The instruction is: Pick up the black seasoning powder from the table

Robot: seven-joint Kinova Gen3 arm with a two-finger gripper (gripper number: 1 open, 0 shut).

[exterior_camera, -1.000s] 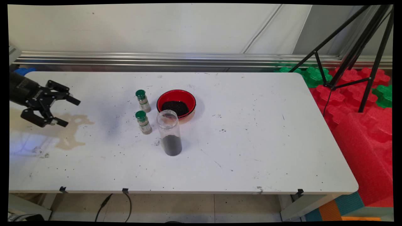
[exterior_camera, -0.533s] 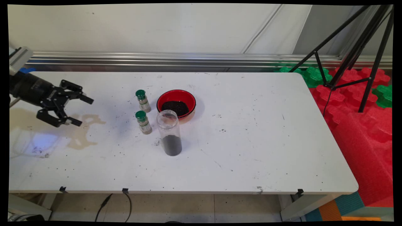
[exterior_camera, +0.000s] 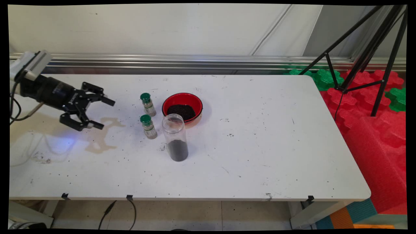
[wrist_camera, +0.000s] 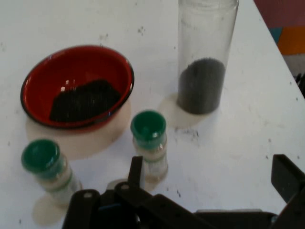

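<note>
- Since the earlier main-view frames, the black two-finger gripper (exterior_camera: 101, 114) has been carried rightward over the white table (exterior_camera: 247, 146), closer to the group of containers; the containers themselves lie unchanged.
- Its fingers (exterior_camera: 109, 101) are spread wide apart and nothing is held between them.
- Nearest to it are two small glass spice jars with green caps: the near spice jar (exterior_camera: 148, 126) and the far spice jar (exterior_camera: 148, 104), both upright and apart from the gripper.
- In the hand view the two jars (wrist_camera: 149, 144) (wrist_camera: 47, 171) are seen just beyond the linkage.
- Just right of the jars stands a tall clear cylindrical jar (exterior_camera: 175, 137), uncapped, with dark grains filling its bottom part.
- Behind it a red round bowl (exterior_camera: 182, 107) with a dark rim holds a heap of the same dark grains.
- The gripper's pale brownish shadow (exterior_camera: 99, 138) is seen on the table below the gripper.
- A black tripod (exterior_camera: 367, 52) stands beyond the table's right end over red and green foam mats (exterior_camera: 373, 107).
</note>
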